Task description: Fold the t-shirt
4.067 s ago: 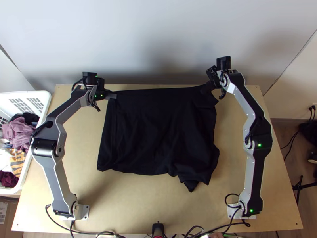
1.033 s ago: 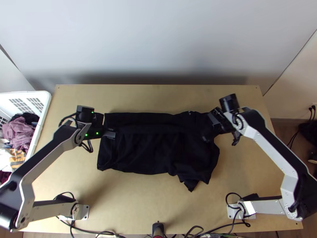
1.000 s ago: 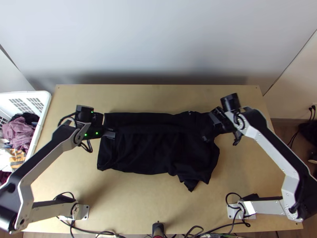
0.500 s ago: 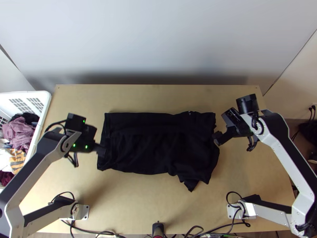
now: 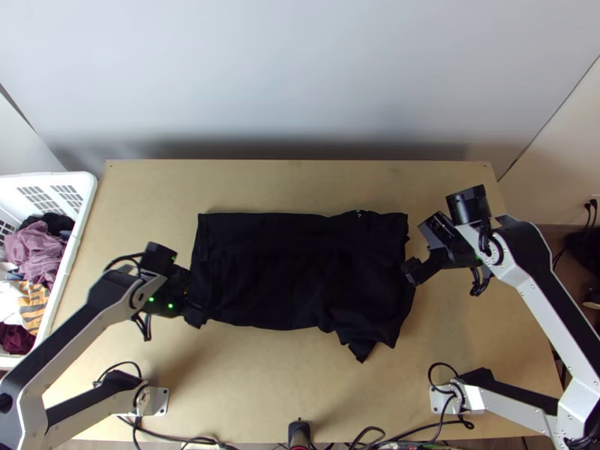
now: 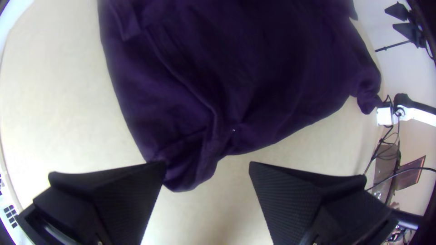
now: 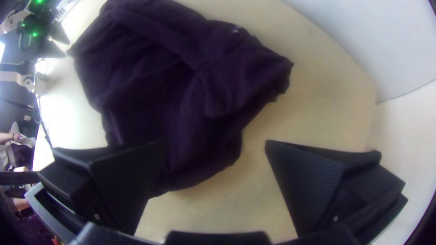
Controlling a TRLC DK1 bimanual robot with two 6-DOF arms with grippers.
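A white plastic laundry basket (image 5: 45, 180) stands at the left side of the wooden table (image 5: 300, 390), holding a mauve garment (image 5: 34, 251), black cloth (image 5: 56, 222), white cloth (image 5: 10, 300), an orange patterned cloth (image 5: 34, 300) and dark red cloth (image 5: 16, 339). Behind the table rises a pale wall (image 5: 300, 82). Black plugs (image 5: 594, 204) show at the far right.

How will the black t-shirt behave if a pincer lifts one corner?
The t-shirt should hang floppy, judging by its soft creases. Lifting one corner would probably undo the fold along its far side, as nothing pins the layers. It looks unlikely to roll, lying flat.
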